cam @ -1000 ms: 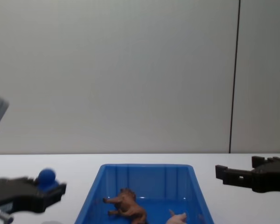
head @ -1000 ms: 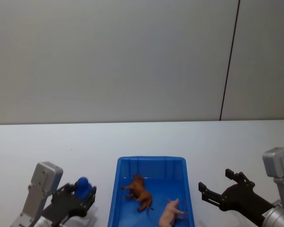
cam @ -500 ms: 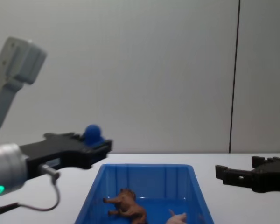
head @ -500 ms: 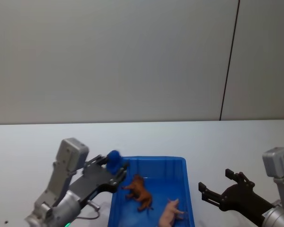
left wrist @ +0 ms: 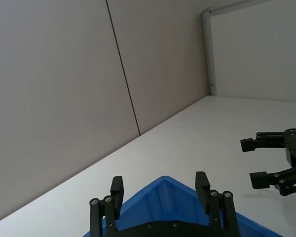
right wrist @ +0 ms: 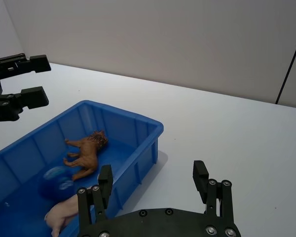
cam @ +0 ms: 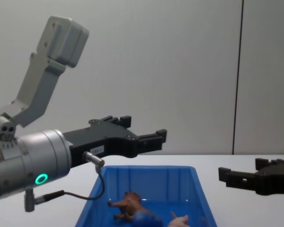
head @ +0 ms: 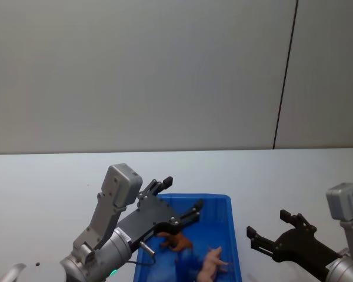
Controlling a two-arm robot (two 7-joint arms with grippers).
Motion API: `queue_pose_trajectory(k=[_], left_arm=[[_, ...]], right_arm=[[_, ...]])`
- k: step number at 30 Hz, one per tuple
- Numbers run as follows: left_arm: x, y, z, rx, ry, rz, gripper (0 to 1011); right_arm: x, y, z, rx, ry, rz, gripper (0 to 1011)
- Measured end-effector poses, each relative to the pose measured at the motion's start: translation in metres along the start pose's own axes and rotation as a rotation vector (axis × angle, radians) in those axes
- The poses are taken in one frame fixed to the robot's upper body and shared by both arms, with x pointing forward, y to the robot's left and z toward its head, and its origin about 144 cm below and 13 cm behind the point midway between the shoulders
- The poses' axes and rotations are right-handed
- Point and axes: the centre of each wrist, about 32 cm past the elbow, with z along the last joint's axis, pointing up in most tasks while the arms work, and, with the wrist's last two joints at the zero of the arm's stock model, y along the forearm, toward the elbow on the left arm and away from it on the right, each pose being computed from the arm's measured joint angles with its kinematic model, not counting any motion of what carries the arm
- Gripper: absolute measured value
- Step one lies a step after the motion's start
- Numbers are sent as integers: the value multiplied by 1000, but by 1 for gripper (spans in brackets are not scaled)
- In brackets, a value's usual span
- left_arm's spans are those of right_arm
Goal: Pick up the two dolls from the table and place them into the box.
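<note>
Nearest, the pale pink plastic pig and brown maned plastic lion lie inside the bright blue rectangular plastic box on the white table, a blue round-topped object between them. The left gripper hangs directly above, fingers apart, empty. The right gripper hovers open beside the box.
</note>
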Motion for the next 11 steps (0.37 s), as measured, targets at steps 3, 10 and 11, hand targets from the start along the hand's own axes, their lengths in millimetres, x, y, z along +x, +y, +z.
queue_pose_trajectory(k=[3,10,11], left_arm=[[-1,-2,1,-10,-2,-13,957],[-2,-3,4,-27,-8,-32,1003],[-2,-3,4,-29,-8,-33,1003]], right_arm=[[0,0,0,0,0,0,1001],[0,0,0,0,0,0,1001],[0,0,0,0,0,0,1001]])
